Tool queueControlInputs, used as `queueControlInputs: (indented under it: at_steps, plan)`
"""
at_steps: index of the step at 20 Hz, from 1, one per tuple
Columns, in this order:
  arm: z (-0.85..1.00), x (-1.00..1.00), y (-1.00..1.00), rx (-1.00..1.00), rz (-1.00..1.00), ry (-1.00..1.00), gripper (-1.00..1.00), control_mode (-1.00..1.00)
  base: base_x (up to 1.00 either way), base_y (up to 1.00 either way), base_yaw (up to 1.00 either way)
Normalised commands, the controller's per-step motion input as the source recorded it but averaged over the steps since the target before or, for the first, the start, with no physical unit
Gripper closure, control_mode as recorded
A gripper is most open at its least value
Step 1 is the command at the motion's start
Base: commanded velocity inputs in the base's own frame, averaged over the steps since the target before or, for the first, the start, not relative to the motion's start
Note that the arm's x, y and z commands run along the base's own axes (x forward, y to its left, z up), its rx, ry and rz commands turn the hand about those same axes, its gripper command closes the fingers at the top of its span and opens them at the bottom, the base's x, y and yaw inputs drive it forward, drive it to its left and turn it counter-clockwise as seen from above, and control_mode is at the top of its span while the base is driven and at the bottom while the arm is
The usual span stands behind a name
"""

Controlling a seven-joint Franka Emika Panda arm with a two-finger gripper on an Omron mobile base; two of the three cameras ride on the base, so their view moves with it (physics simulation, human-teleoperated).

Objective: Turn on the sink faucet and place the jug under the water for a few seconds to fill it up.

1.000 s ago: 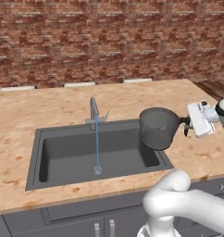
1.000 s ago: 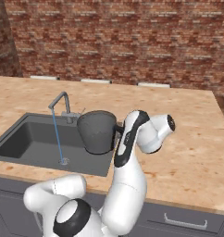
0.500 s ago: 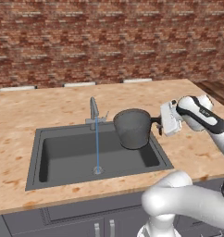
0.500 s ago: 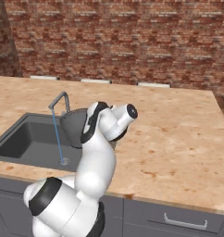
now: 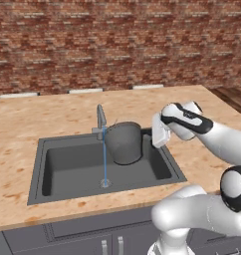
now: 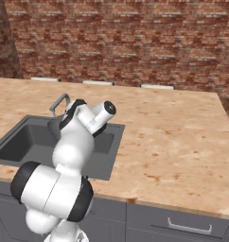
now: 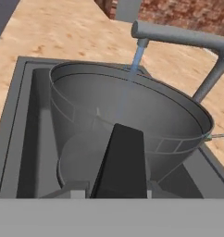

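Left base view, left to right: sink (image 5: 67, 172) set in the wood counter (image 5: 38, 117), brick wall (image 5: 117, 40) behind. Tap (image 5: 100, 119) stands at the back rim of the sink, water (image 5: 104, 159) drops from it in a thin blue line to the drain (image 5: 105, 183). Jug (image 5: 124, 143) hangs upright over the basin, just right of the stream, its left edge about touching the line; stream runs past the jug's outside here. Gripper (image 5: 153, 137) at the jug's right side, arm reaching in from the right. Fingers hidden behind the white hand block, but the jug hangs off them, so jaws closed on its handle side.

Right base view: sink (image 6: 17, 142) at left, tap (image 6: 58, 101) spout pokes up behind the arm. Jug (image 6: 54, 126) mostly hidden by the white arm, only a dark sliver shows at the arm's left edge over the basin. Counter (image 6: 173, 137) stretches right.

Hand view: sink (image 7: 21, 115) wall at left, jug (image 7: 86, 106) open mouth wide across the middle, its black handle (image 7: 121, 162) at bottom centre. Water (image 7: 138, 58) comes off the tap (image 7: 188, 39) spout at upper right and meets the jug's far rim; whether it lands inside or outside I can't tell. Fingertips barely seen beside the handle.
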Motion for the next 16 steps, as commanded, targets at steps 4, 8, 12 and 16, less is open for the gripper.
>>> queueControlInputs:
  at_steps: [4, 8, 12, 16]
  plan:
    - [0.00, 0.09, 0.49, 0.00, 0.00, 0.14, 1.00, -1.00, 0.00, 0.00, 0.00]
    - [-0.05, 0.22, 0.33, 0.00, 0.00, 0.11, 1.00, -1.00, 0.00, 0.00, 0.00]
    - [-0.04, 0.33, 0.21, 0.00, 0.00, 0.05, 1.00, -1.00, 0.00, 0.00, 0.00]
    - [-0.05, 0.35, 0.08, 0.00, 0.00, 0.00, 1.00, -1.00, 0.00, 0.00, 0.00]
